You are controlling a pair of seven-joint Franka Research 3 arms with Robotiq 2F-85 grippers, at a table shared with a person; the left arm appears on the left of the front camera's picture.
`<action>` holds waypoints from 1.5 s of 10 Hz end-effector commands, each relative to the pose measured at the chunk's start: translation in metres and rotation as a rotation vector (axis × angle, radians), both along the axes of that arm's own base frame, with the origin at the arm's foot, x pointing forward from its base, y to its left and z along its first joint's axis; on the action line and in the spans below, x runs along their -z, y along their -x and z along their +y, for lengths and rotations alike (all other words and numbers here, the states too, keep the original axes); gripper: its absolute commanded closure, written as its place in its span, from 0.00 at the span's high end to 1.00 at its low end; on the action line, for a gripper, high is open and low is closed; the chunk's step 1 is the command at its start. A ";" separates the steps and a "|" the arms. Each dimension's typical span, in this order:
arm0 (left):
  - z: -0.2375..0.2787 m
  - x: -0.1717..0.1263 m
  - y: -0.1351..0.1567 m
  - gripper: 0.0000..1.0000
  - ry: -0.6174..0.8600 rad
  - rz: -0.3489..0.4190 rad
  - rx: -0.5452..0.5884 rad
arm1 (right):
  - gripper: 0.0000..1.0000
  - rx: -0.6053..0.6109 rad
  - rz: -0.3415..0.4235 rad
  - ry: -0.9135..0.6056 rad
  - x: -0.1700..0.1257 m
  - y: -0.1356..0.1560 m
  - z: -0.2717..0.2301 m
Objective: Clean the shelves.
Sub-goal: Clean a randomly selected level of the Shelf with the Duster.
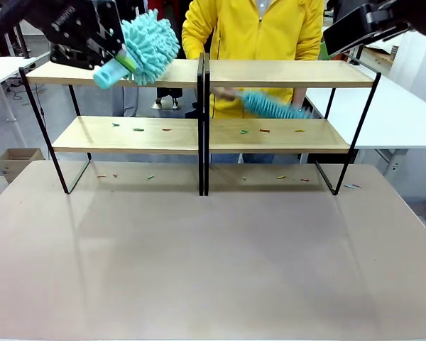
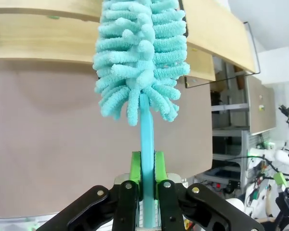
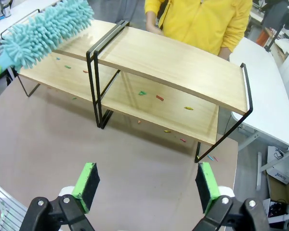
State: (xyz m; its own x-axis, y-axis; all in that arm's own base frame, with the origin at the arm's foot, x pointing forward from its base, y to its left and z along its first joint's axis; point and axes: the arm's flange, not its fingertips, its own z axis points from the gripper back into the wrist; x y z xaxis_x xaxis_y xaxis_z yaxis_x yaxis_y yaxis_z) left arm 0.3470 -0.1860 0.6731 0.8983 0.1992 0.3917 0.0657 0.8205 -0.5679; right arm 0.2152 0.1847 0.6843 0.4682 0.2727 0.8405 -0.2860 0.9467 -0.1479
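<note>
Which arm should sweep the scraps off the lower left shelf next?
Left: the left gripper is shut on the duster, up by the left shelves. The right gripper is open and empty.

The desk (image 1: 213, 256) is a wide, pale brown surface. Along its far side stand the shelves (image 1: 202, 121): two two-tier racks of light wooden boards on thin black frames. They are joined at the middle, their feet rest on the desk, and together they span nearly its whole width from left to right. Small coloured scraps (image 1: 138, 129), red, green and orange, lie scattered on both lower boards, a few on the left one and a few on the right one. More scraps lie on the desk itself under the racks, in a loose row from left to right. A couple more lie just outside the right frame's near foot.
</note>
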 end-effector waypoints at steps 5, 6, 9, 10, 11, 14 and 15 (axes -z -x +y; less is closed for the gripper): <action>0.017 0.003 -0.013 0.12 -0.073 0.081 -0.124 | 1.00 0.006 -0.002 -0.002 0.000 0.000 0.000; 0.028 0.000 -0.013 0.12 -0.099 0.092 -0.182 | 1.00 0.006 -0.002 -0.002 0.000 0.000 0.000; 0.078 -0.005 -0.016 0.12 -0.251 0.160 -0.379 | 1.00 0.006 -0.002 -0.002 0.000 0.000 0.000; 0.102 -0.006 -0.021 0.12 -0.273 0.180 -0.435 | 1.00 0.006 -0.002 -0.002 0.000 0.000 0.000; 0.129 -0.013 -0.024 0.12 -0.281 0.166 -0.502 | 1.00 0.006 -0.002 -0.002 0.000 0.000 0.000; 0.148 -0.033 -0.015 0.12 -0.181 0.104 -0.426 | 1.00 0.006 -0.002 -0.002 0.000 0.000 0.000; 0.143 -0.031 -0.014 0.12 -0.179 0.103 -0.371 | 1.00 0.006 -0.002 -0.002 0.000 0.000 0.000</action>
